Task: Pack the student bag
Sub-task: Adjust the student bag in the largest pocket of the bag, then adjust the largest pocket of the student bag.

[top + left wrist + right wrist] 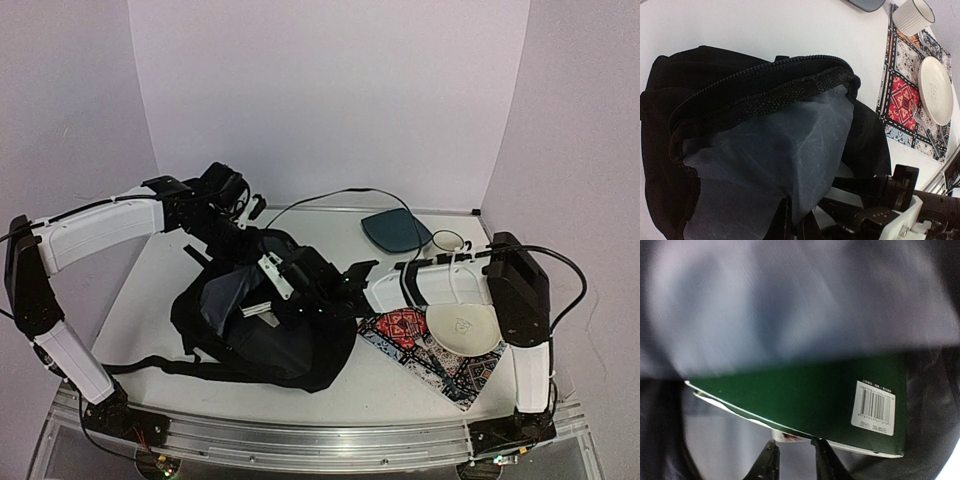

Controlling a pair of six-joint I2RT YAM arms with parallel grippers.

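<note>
Left fingers (782, 222) pinch bag (740, 85) lining, mouth open; right fingers (769, 462) open at green book (805, 400) inside. Next: push deeper, release.

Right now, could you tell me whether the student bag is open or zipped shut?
Open: the student bag has its zipper edges parted, its grey lining is exposed, and a green book lies inside.

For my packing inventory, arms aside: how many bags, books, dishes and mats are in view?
Bags: 1, the student bag
Books: 1, the green book inside the bag
Dishes: 3, the white plate, the teal plate and the ribbed cup
Mats: 1, the patterned placemat
Total: 6
</note>
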